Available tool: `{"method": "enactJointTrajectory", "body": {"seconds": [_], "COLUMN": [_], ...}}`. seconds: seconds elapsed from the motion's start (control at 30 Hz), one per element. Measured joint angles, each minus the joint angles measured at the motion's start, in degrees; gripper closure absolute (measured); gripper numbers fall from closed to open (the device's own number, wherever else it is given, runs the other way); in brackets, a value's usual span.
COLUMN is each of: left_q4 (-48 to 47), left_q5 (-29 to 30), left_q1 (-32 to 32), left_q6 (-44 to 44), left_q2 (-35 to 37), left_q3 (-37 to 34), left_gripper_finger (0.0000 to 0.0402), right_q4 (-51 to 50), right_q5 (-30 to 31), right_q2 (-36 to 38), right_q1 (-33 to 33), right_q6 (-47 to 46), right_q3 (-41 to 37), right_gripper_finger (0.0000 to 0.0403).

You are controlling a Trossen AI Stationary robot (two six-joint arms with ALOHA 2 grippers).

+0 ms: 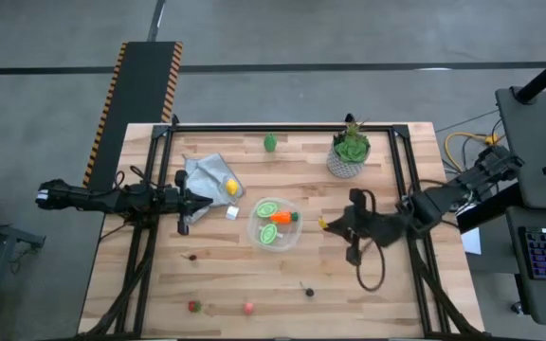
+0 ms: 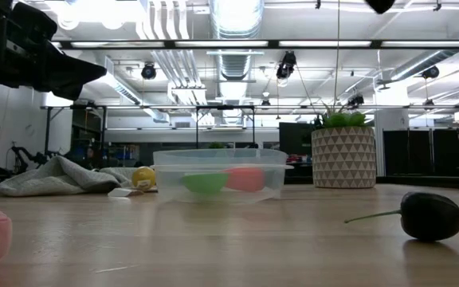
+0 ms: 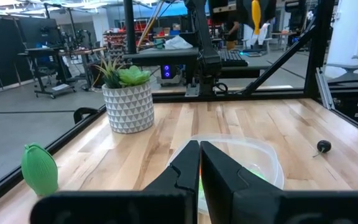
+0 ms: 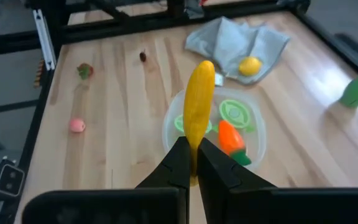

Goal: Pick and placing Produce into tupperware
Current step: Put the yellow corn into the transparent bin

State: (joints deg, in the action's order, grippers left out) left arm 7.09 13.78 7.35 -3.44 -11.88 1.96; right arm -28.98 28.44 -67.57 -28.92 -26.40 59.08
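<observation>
The clear tupperware (image 1: 275,224) stands mid-table and holds green slices and an orange carrot (image 4: 230,140). My right gripper (image 1: 328,225) hovers just right of it, shut on a long yellow toy piece (image 4: 199,102). My left gripper (image 1: 184,205) is shut and empty, left of the tupperware, by a grey cloth (image 1: 207,174) with a yellow lemon (image 1: 231,187) lying on it. Loose produce lies on the table: a green piece (image 1: 270,142) at the far side, dark pieces (image 1: 309,292) (image 1: 193,256), a red one (image 1: 194,305) and a pink one (image 1: 248,307) near the front. My right gripper pinches one end of the yellow piece (image 4: 195,142) between its two fingers. The piece sticks out past the fingertips, in line with them. The fingers come from the table's right, slanting down. The piece is lifted clear, above the table beside the tupperware's right rim.
A potted plant in a pale pot (image 1: 350,153) stands at the far right. A small white cube (image 1: 232,213) lies between my left gripper and the tupperware. Black frame rails (image 1: 401,180) run along the table's sides.
</observation>
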Motion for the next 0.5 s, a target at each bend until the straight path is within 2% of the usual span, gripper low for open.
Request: {"method": "enactJointTrajectory", "body": {"seconds": [0.17, 0.5], "left_q4": [0.0, 0.4], "left_q5": [0.0, 0.0], "left_q1": [0.0, 0.0], "left_q6": [0.0, 0.0], "left_q2": [0.0, 0.0], "left_q3": [0.0, 0.0], "left_gripper_finger": [0.0402, 0.0402], "right_q4": [-0.3, 1.2], "right_q5": [-9.2, -20.9], "right_q2": [-0.9, -7.9], "right_q1": [6.6, 17.1], "right_q6": [3.3, 13.9], "right_q3": [0.8, 3.3], "right_gripper_finger": [0.0394, 0.0394]}}
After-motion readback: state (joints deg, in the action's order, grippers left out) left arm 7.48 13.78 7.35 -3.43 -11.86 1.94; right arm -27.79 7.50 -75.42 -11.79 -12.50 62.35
